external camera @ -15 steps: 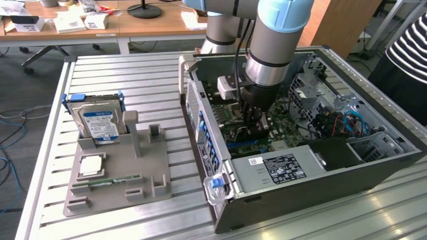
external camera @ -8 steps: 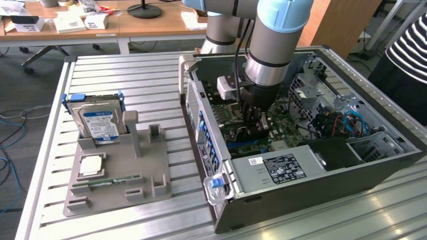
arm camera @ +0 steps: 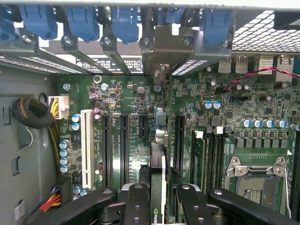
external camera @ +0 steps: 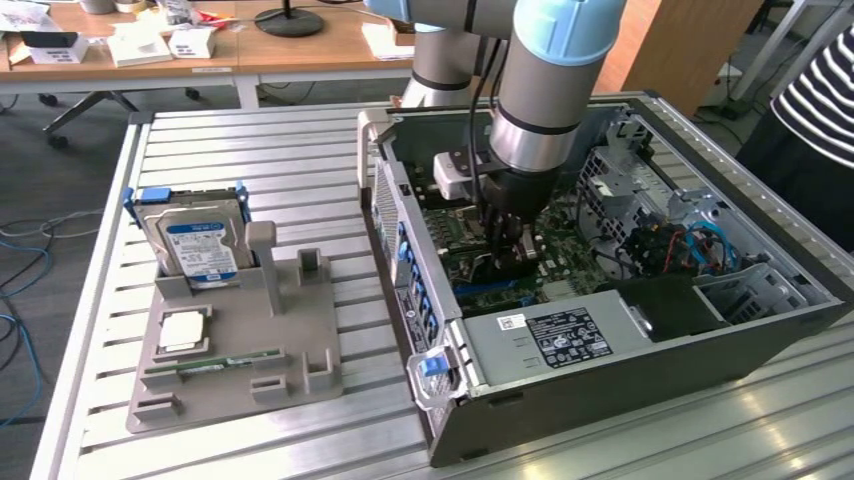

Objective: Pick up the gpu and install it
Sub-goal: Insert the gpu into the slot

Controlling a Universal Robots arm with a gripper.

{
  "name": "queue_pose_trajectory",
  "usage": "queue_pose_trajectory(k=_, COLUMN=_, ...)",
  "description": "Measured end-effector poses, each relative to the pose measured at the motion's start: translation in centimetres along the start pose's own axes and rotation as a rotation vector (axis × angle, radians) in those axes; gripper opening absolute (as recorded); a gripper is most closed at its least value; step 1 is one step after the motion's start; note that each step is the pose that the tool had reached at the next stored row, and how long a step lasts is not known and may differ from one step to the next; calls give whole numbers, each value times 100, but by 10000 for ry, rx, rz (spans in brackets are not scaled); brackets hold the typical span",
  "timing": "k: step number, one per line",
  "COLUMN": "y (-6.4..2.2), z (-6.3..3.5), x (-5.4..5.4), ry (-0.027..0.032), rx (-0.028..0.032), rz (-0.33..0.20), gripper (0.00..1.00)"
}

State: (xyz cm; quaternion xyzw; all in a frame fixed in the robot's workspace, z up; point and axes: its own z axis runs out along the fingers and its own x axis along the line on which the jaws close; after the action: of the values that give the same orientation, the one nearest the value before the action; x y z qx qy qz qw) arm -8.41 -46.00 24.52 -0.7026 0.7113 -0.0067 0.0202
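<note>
My gripper (external camera: 511, 252) reaches down into the open computer case (external camera: 667, 375), just above the green motherboard (arm camera: 122, 93). In the wrist view the gpu (arm camera: 158, 164) shows edge-on as a thin card between the black fingers (arm camera: 136, 206), and my gripper (arm camera: 159, 208) is shut on it. Its silver bracket (arm camera: 161, 44) stands at the case's rear wall among the blue slot latches (arm camera: 124, 21). The card runs along the motherboard between two long black expansion slots (arm camera: 178, 140). Whether it is seated in a slot I cannot tell.
On the exterior view's left, a grey fixture (external camera: 234, 345) holds a blue-labelled hard drive (external camera: 198, 245), a square chip (external camera: 180, 330) and a slim green memory stick (external camera: 214, 362). A power supply (external camera: 554, 335) fills the case's near corner. A person's striped sleeve (external camera: 821, 90) is at the right.
</note>
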Motion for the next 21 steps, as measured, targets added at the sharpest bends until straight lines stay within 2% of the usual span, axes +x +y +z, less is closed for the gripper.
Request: queue_pose_trajectory(k=21, y=4, z=22, x=1, ry=-17, rx=40, rz=0, gripper=27)
